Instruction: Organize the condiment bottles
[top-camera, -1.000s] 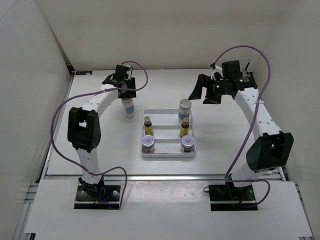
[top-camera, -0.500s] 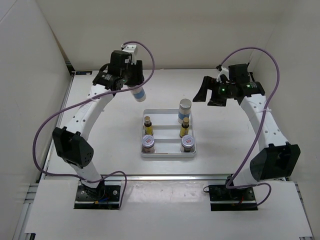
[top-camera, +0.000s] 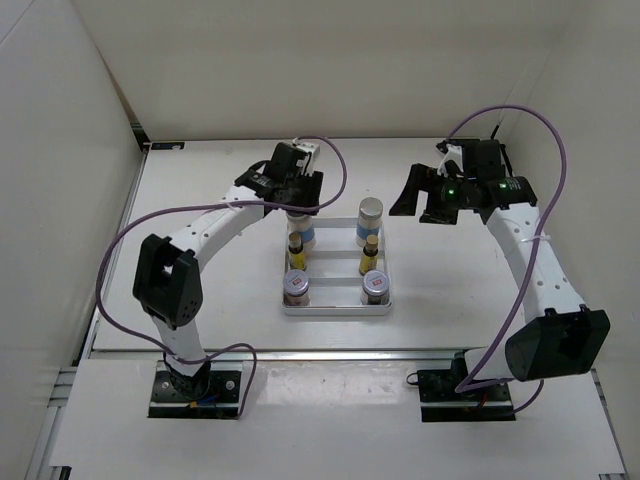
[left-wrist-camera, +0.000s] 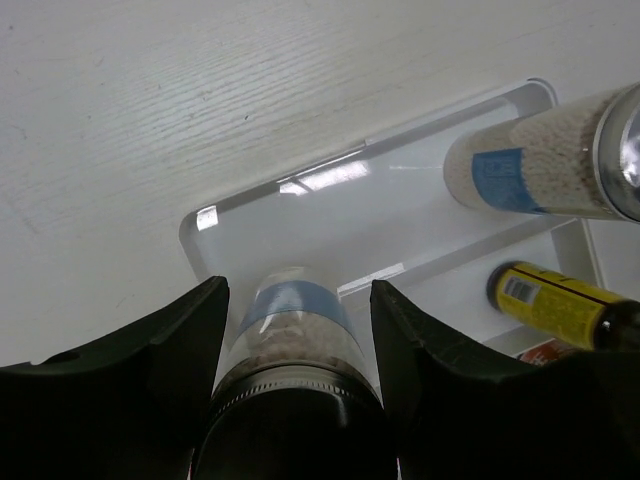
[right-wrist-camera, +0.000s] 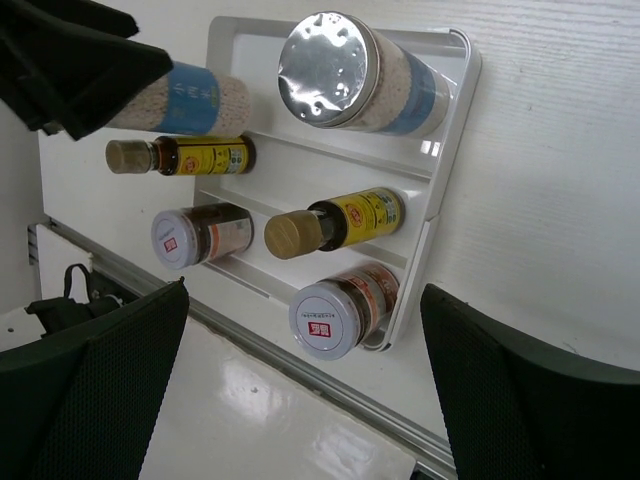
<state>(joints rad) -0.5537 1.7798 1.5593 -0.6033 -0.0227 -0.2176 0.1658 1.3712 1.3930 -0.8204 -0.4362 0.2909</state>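
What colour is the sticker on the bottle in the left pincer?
Blue label; clearest in left wrist view.

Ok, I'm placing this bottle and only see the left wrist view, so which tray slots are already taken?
Observer: Five. A white bottle stands back right, the left yellow bottle and right yellow bottle in the middle row, the left jar and right jar in front. Only the back-left slot is free.
Operator: Am I over that slot?
Observer: From above, yes: the held bottle in the left fingers hangs over the tray's back-left corner.
Operator: Is the right arm in the way?
Observer: No. The right fingers are open, hold nothing and hover right of the tray, apart from it.
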